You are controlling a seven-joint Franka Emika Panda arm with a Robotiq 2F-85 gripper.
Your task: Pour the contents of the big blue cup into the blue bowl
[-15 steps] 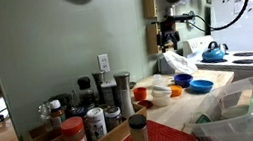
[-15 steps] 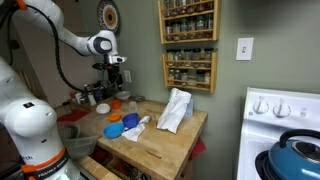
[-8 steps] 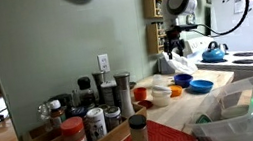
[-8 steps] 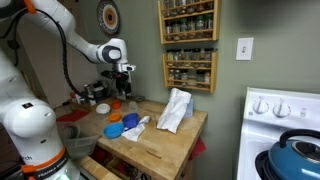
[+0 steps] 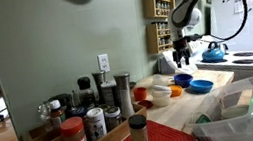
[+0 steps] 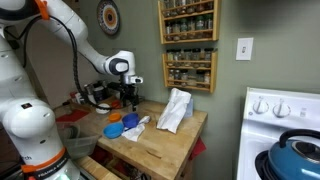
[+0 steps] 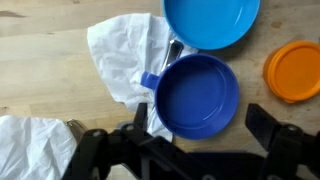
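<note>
In the wrist view the big blue cup, dark blue with a round mouth, stands on the wooden table right below my gripper. The jaws are open and empty, with one dark finger on each side of the cup and above it. I see nothing inside the cup. The bright blue bowl lies just beyond the cup. In both exterior views the gripper hangs over the cup and near the bowl.
A crumpled white cloth touches the cup's side, and a larger one stands at the back of the table, by the wall. An orange dish sits beside the bowl. A spice rack hangs on the wall. Jars and a light blue kettle stand nearby.
The arm has swung away from the wall rack and come down over the table. The gripper now hangs open above the big blue cup. Nothing on the table has moved.
</note>
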